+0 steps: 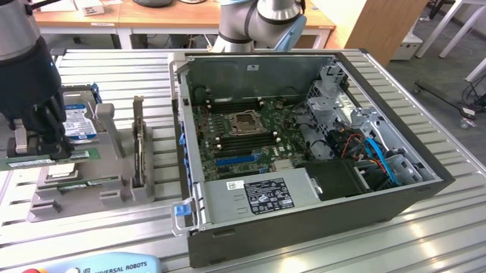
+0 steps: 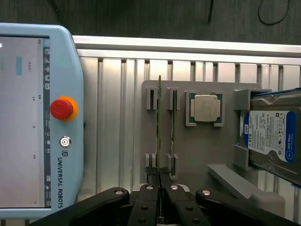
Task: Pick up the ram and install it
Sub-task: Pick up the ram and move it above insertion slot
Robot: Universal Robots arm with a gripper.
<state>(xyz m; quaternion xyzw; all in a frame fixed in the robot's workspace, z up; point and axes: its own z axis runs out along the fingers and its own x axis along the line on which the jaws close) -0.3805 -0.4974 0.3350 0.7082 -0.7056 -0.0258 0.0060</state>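
Status: pick-up stage. The gripper stands over the grey holder at the exterior view's left; in the wrist view the jaws are together, clamped on the middle of the ram, which is seen edge-on. In the exterior view the ram lies level between the jaws and is held well above the second stick; it is fully clear of its slot. The second stick lies below the held one, in the adjacent slot.

Outstanding: the ram is well apart from the open computer case; the memory slots beside the processor socket on the motherboard look unoccupied; carrying across and seating are not done.

Surroundings: the holder also carries a silver processor, a hard drive and an upright expansion card; a teach pendant lies on the bench near the holder.

Obstructions, by judgement: the expansion card and the near wall of the case stand between the holder and the motherboard; inside the case, the drive cage and blue cables sit at the exterior view's right of the slots; the second stick is well below the jaws, out of their way.
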